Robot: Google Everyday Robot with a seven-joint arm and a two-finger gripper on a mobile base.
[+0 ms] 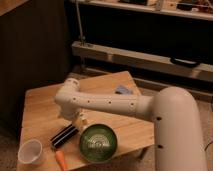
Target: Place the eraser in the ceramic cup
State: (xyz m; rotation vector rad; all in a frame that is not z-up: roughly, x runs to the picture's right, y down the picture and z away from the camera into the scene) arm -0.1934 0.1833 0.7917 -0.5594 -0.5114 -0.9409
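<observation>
Tool sits low under the bend of the white arm, close over the bench — light wood, with a dark wall and a pale metal rail behind. Eraser lies flat on the bench just beside the tool, nearer the front edge; contact not discernible. Ceramic cup stands upright at the front left corner, apart from the eraser. Green bowl is near the eraser's other side. Tool open or closed — cannot tell.
</observation>
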